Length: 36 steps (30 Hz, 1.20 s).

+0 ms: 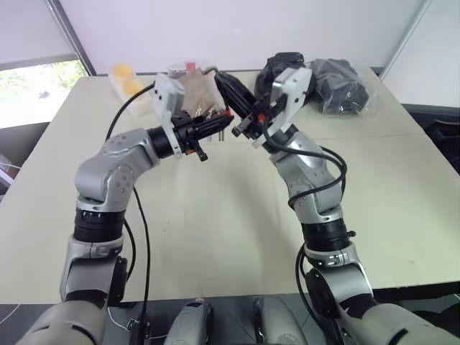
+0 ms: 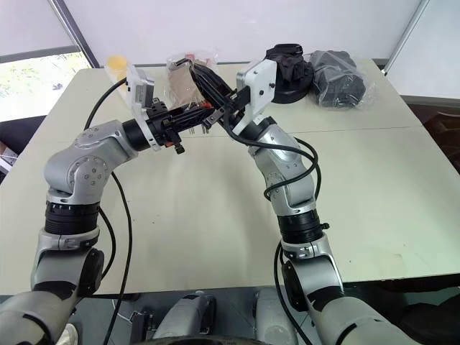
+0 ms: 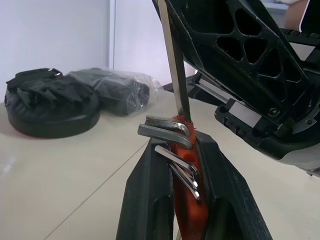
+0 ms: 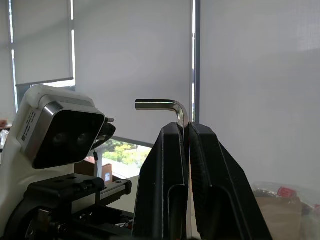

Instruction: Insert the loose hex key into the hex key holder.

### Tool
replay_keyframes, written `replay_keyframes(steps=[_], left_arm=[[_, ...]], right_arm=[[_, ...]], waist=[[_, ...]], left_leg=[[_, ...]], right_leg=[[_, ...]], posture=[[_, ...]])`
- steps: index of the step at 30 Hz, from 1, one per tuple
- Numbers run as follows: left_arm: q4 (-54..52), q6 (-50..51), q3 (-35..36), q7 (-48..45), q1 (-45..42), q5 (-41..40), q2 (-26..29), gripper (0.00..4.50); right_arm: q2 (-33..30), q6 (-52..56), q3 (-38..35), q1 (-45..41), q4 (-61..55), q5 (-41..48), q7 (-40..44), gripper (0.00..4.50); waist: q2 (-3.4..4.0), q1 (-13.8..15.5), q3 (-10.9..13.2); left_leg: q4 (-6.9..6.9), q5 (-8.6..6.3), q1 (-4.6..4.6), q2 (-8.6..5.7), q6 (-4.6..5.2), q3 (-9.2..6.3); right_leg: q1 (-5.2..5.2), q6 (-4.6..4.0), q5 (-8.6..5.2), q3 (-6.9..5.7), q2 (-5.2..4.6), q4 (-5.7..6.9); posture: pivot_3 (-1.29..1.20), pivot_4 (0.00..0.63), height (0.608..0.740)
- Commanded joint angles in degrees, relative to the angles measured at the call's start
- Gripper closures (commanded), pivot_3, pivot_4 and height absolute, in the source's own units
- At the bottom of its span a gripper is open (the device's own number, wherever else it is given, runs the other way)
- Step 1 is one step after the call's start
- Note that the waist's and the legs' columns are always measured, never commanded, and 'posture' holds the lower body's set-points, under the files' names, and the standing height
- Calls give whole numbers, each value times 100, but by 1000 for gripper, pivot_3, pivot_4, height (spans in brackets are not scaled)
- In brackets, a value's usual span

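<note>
Right now both arms are raised over the worktop [image 1: 215, 215], end effectors meeting in the air. My left end effector [image 3: 186, 165] is clamped on the hex key holder [image 3: 187, 210], the orange-red block squeezed between the two black fingers with its short keys sticking out on top. My right end effector [image 4: 186, 131] is closed on the loose hex key [image 4: 162, 106]; in the right wrist view the bent end pokes out above the fingertips. In the left wrist view the long straight shank comes down to the holder's top edge, touching or just about touching the orange plastic beside the stored keys. I can't tell if the tip is already seated in a slot.

Step in hand, as I judge it: insertion, alignment phase, not finished. Next move calls for keeping the left grip steady, lining the shank up with a free slot, then pushing along the shank's own axis. Risk: the tip slides off the plastic or catches on the neighbouring keys. Bagged dark items [image 1: 338, 86] sit at the far edge of the worktop, well apart.
</note>
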Motion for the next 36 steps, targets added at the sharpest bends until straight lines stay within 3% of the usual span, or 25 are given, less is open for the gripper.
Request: replay_keyframes(steps=[1,36], left_arm=[[-265,-63,110,30,-84,-78,10,4500],[-228,79,335,333,-155,-319,-67,4500]], right_arm=[[75,-101,-43,-131,-76,20,-28,4479],[56,-135,-88,-97,-112,17,-108,4479]], waist=[[0,0,0],[0,0,0]], left_leg=[[0,0,0,0,0,0],[-1,0,0,0,0,0]], right_leg=[[0,0,0,0,0,0],[0,0,0,0,0,0]], posture=[[0,150,740],[0,150,740]])
